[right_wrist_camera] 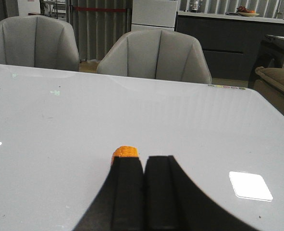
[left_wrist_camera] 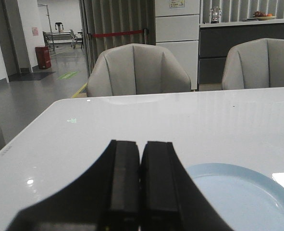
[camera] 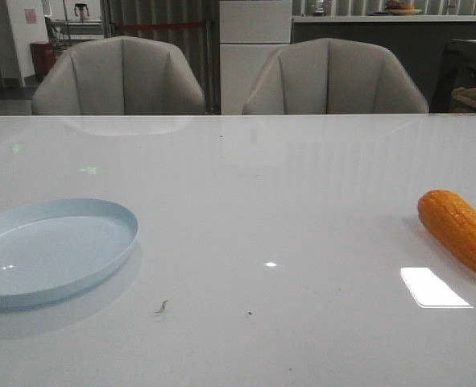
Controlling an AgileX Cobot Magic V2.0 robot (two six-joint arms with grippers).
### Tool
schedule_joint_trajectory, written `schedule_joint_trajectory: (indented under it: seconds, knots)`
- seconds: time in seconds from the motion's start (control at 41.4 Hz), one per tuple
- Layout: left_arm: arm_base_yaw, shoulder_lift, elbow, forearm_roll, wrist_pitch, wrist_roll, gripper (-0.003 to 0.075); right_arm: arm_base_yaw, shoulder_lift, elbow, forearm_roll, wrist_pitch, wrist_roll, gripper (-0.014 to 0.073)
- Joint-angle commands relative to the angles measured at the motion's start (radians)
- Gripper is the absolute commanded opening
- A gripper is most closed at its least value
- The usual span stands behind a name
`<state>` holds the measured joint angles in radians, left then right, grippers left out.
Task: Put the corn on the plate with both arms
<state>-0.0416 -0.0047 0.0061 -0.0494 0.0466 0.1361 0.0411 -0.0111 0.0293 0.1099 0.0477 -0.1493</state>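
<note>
An orange bumpy corn (camera: 459, 230) lies on the white table at the right edge of the front view. Its tip (right_wrist_camera: 125, 152) peeks out just beyond my right gripper (right_wrist_camera: 142, 160), which is shut with nothing between its fingers; the rest of the cob is hidden behind them. The pale blue plate (camera: 28, 266) rests at the table's near left. My left gripper (left_wrist_camera: 141, 145) is shut and empty, with the plate's rim (left_wrist_camera: 238, 169) just beyond and beside it. Neither arm shows in the front view.
Two grey chairs (camera: 121, 76) (camera: 334, 79) stand behind the table's far edge. A bright window reflection (camera: 433, 287) lies on the tabletop near the corn. A dark counter (camera: 382, 40) and white cabinet stand further back.
</note>
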Motion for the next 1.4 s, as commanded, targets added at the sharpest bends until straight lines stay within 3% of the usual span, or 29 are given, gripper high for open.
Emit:
schedule_joint_trajectory:
  seconds: [0.0,0.75,1.064,1.209,1.378]
  knots:
    - [0.002,-0.017,0.037,-0.008,-0.091,-0.004,0.0096,-0.006,-0.017,-0.022,-0.004,-0.091,-0.007,0.0056]
    - [0.002,-0.017,0.037,-0.008,-0.102,-0.004,0.0096,-0.006,-0.017,-0.022,-0.004,-0.093,-0.007,0.0056]
    - [0.002,-0.017,0.035,-0.008,-0.28,-0.004,0.0096,-0.006,-0.017,-0.022,-0.004,-0.163,-0.007,0.0056]
    - [0.002,-0.017,-0.02,-0.01,-0.322,-0.004,0.0096,-0.006,-0.017,-0.035,-0.004,-0.289,0.023,0.0056]
    - [0.002,-0.015,-0.141,-0.01,-0.318,-0.004,0.0096,-0.005,-0.016,-0.14,-0.004,-0.264,0.072,0.0056]
